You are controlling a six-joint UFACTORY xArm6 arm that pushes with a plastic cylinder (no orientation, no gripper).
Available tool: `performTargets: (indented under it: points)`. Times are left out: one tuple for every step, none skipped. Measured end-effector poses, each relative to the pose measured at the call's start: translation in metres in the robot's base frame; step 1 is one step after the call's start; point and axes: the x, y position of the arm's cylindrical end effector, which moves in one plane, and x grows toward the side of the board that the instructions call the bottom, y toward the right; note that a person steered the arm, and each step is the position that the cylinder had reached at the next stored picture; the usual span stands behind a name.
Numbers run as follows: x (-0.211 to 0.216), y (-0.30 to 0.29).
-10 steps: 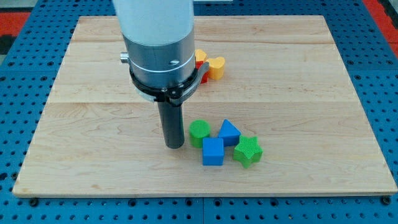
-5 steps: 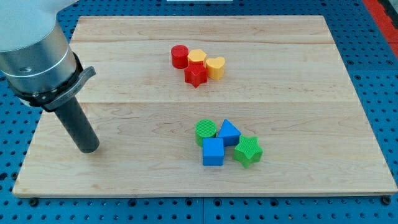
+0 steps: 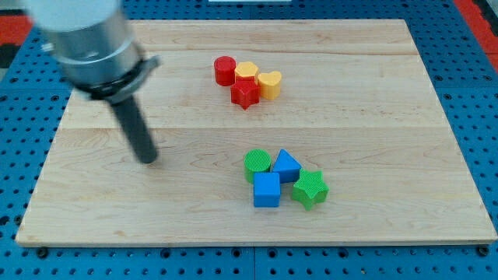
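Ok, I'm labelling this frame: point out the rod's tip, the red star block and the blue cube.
my tip (image 3: 148, 159): camera view, rod's lower end
red star block (image 3: 244, 93): camera view, top face
blue cube (image 3: 266, 189): camera view, centre

Wooden board on blue bench.
Pale plank board (image 3: 373, 93) lies flat on blue perforated bench (image 3: 475, 117); red patch (image 3: 14, 35) top left.

One raised camera looks down across the board (image 3: 373, 93).
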Motion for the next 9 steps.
performTargets:
  points:
    - [-0.031,0.098]
    - [-0.041,0.117]
    - [-0.053,0.142]
    - [-0.094,0.207]
    - [-0.162,0.177]
    - [-0.187,0.109]
    - [-0.187,0.082]
    - [-0.185,0.089]
    - [-0.183,0.088]
